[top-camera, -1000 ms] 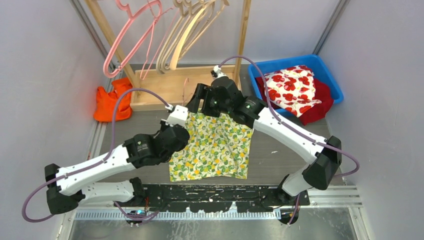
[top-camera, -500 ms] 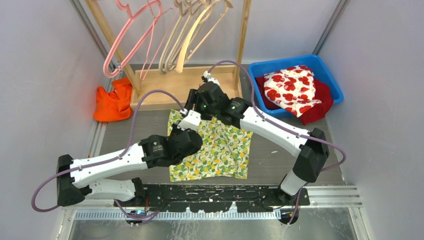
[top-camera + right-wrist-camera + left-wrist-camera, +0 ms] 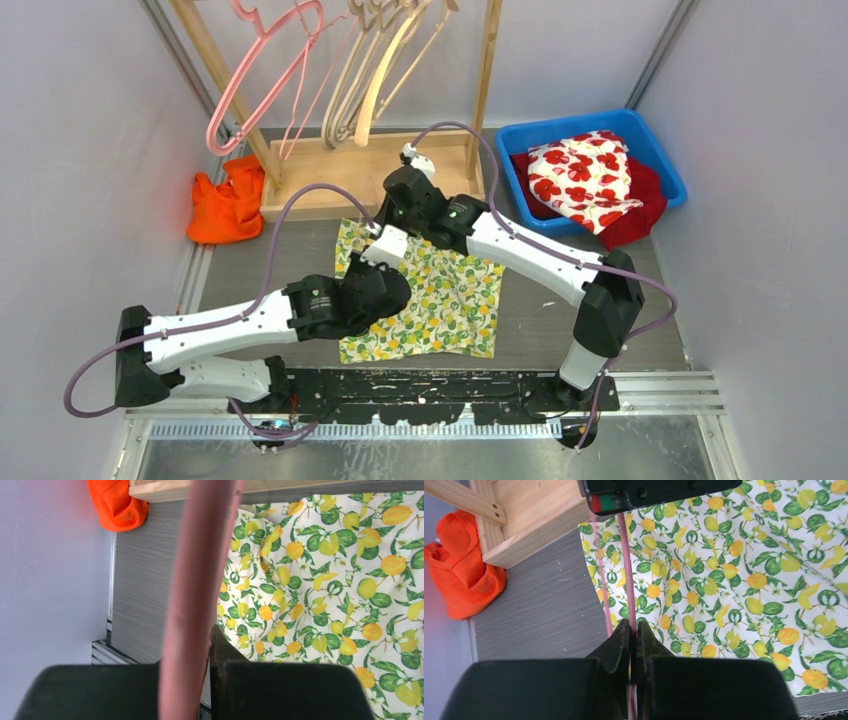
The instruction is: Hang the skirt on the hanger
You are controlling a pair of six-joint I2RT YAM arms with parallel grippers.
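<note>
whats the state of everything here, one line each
lemon skirt: flat on the table, not hung
pink hanger: held over the skirt by both grippers
left gripper: shut on pink hanger
right gripper: shut on pink hanger
orange cloth: crumpled beside the rack base
blue bin: holds poppy cloth, heaped

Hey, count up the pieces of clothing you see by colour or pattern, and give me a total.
Lemon-print skirt: 1
Orange garment: 1
Poppy-print garment: 1
Plain red garment: 1
Total: 4
</note>
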